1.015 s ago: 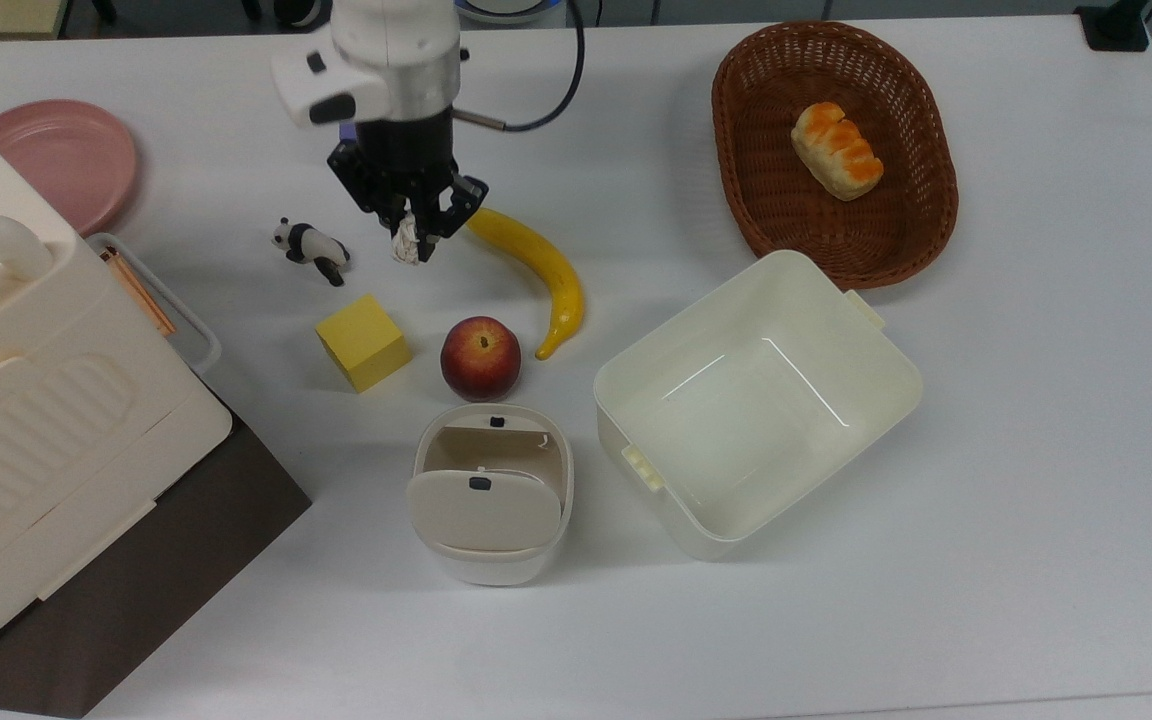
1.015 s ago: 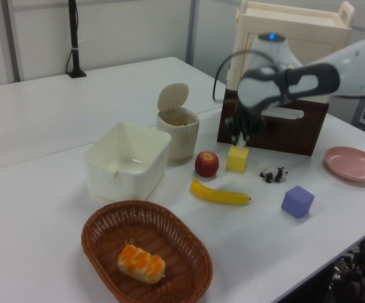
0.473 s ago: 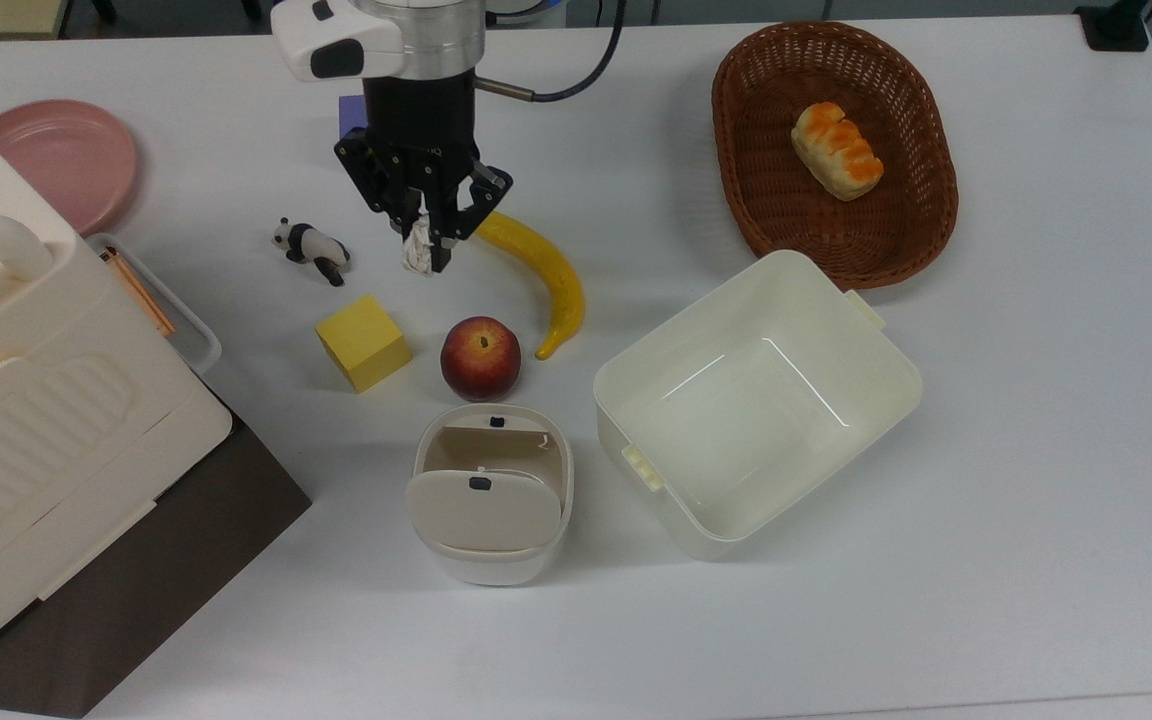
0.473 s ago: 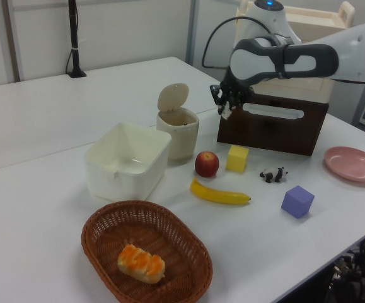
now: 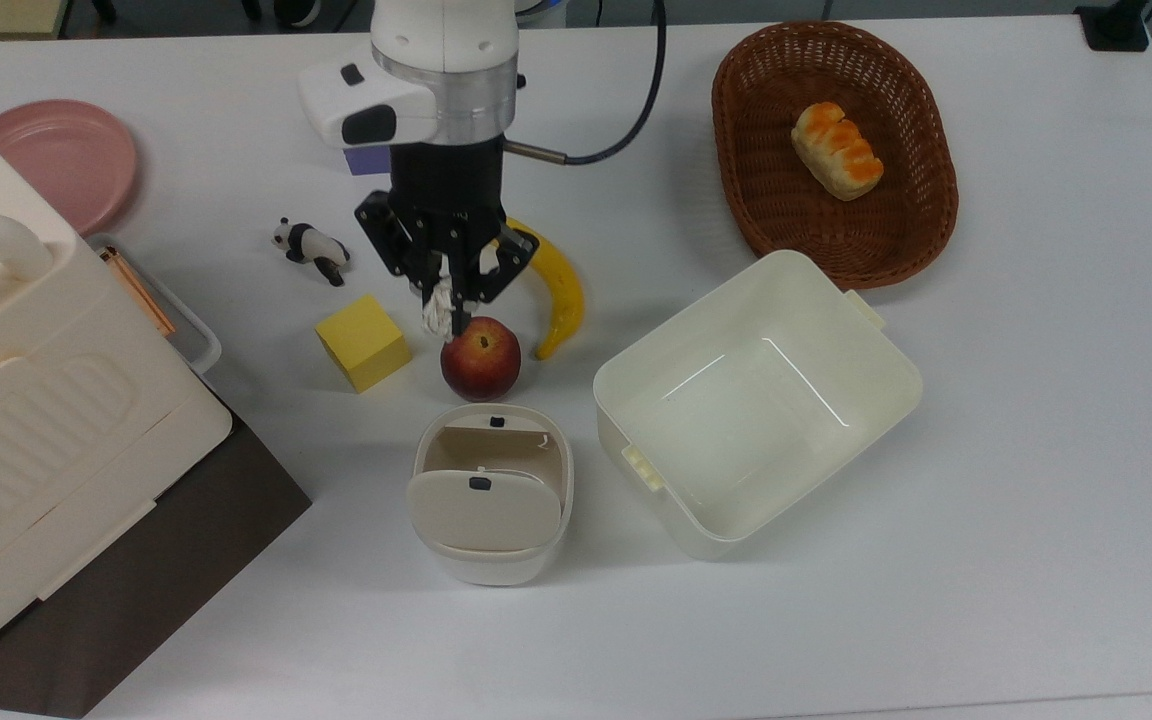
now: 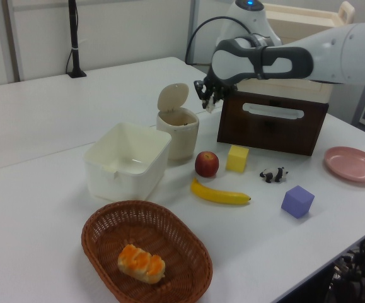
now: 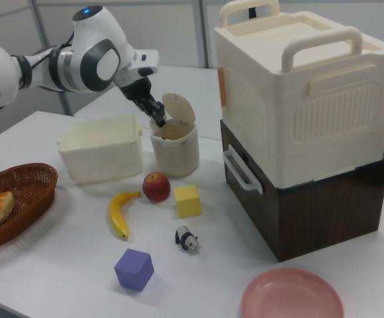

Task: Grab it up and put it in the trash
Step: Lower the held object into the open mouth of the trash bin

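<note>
Fingers of the black robot gripper pinch the small crumpled white paper ball tight, up in the air. In the top view it hangs just above the red apple, near the small cream bin with a flap lid.

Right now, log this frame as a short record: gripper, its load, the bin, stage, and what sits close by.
gripper: shut on the paper ball, raised off the table
paper ball position: above the apple in the top view, short of the bin
trash bin: upright, flap lid tipped open
stage: carrying, not yet released
nearby: yellow cube, banana, panda figurine
</note>
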Tool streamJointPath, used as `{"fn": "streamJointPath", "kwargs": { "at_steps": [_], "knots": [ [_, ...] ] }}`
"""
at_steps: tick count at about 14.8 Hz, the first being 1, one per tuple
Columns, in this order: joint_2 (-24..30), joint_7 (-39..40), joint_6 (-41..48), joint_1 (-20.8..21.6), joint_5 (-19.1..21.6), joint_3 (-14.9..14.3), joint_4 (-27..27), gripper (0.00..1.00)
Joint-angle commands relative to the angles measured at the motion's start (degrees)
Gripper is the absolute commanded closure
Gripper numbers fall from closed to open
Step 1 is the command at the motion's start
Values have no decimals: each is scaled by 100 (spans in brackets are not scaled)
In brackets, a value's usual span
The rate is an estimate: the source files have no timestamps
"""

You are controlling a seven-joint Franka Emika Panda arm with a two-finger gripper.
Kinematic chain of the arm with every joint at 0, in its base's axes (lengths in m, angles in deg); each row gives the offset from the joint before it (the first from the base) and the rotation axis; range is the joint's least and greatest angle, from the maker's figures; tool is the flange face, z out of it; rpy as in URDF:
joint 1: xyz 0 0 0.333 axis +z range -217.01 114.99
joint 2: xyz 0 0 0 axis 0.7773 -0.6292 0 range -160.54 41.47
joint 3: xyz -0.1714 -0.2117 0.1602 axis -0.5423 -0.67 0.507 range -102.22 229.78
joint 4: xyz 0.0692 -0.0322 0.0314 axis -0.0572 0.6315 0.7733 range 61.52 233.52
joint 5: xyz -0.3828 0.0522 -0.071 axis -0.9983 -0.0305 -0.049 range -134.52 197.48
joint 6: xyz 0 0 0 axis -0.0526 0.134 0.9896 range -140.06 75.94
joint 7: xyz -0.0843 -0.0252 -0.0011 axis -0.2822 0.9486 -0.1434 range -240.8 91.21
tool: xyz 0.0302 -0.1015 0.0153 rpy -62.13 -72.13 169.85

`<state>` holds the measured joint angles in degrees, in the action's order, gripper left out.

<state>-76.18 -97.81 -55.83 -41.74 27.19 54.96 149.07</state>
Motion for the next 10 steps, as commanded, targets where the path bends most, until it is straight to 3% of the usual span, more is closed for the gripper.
{"fn": "streamJointPath", "kwargs": {
  "at_steps": [1,6,10],
  "knots": [
    [-330,-45,-571,-13,-116,29,-322,79],
    [-707,192,-1317,5,-212,29,-401,79],
    [-1051,192,-1372,22,-301,29,-647,79]
  ]
}}
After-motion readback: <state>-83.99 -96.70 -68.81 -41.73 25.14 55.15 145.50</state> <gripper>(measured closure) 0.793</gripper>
